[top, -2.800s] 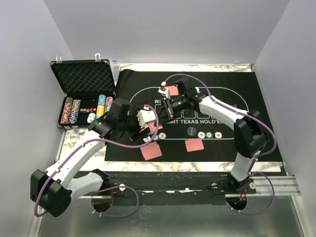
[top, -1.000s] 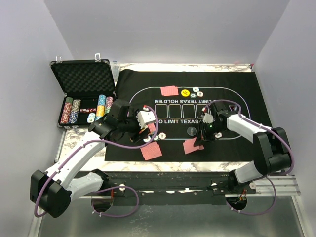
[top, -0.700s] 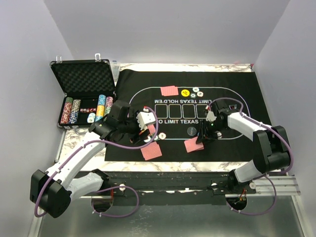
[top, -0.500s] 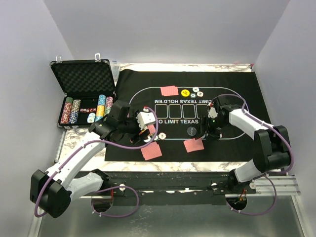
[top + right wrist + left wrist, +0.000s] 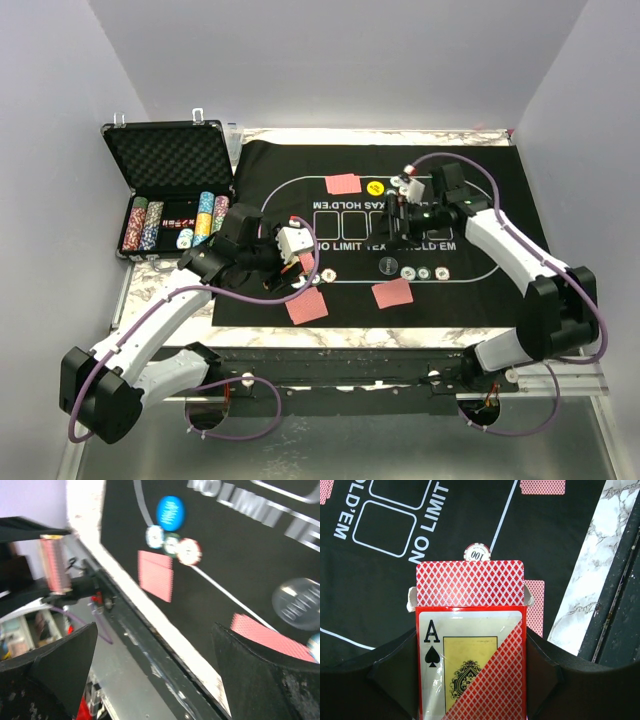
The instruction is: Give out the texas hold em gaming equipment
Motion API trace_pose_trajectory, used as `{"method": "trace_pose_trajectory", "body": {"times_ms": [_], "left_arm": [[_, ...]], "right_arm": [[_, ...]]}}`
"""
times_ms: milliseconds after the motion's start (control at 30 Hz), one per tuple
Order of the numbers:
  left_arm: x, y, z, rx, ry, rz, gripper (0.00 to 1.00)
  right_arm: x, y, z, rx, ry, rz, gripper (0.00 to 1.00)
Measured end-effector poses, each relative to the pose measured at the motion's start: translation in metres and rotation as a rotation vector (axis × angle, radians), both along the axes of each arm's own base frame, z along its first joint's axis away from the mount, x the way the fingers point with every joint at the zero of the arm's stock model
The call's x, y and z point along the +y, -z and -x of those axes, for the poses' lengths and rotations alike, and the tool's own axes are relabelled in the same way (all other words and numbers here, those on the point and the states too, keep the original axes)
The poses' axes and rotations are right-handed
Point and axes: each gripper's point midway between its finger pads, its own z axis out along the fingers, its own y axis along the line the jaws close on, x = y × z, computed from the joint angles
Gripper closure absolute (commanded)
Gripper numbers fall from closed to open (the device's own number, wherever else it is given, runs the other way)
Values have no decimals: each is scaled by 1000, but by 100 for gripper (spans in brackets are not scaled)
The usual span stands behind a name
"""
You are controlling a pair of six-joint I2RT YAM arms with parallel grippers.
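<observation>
Near edge of the felt mat (image 5: 520, 300): two pairs of playing cards (image 5: 393, 293) were laid face down, with three chips (image 5: 424, 273) in a row just beyond. Over the mat's left side the left gripper (image 5: 470, 672) was clamped part-open on the card box (image 5: 470, 650). The deck (image 5: 470, 587) was poking out of its open end, long axis probably aimed across the mat (top view poor there). Over the mat's far half the right gripper (image 5: 403, 213) was spread wide, nothing held. The deck lay to its left and nearer, so it was judged better placed for the draw. Far edge: two overlapping cards, yellow disc (image 5: 374, 187).
</observation>
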Motion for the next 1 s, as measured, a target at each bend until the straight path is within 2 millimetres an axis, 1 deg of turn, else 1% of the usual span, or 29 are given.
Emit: {"method": "trace_pose_trajectory", "body": {"times_ms": [100,200,267,333,433,567,867,1000], "left_arm": [[-1,0,1,3,6,4,100],[-2,0,2,5,10,7,100],[-2,0,1,8,10,6,100],[-2,1,1,10,10,5,100],[-2,1,1,10,10,6,100],[-3,0,0,6,11,8,100],[-3,0,0,7,10,13,100],[-4,-1,-1,2,10,17,100]], "right_arm": [[38,-17,2,-31,-93,-93,0],[78,-28,9,-50,-200,-160,0],[100,-33,16,-50,-264,-202,1],[119,-38,23,-46,-324,-244,4],[134,-40,26,-37,-366,-277,7],[145,-35,32,-19,-405,-296,13],[159,-23,36,16,-424,-297,17],[163,-18,38,29,-427,-291,26]]}}
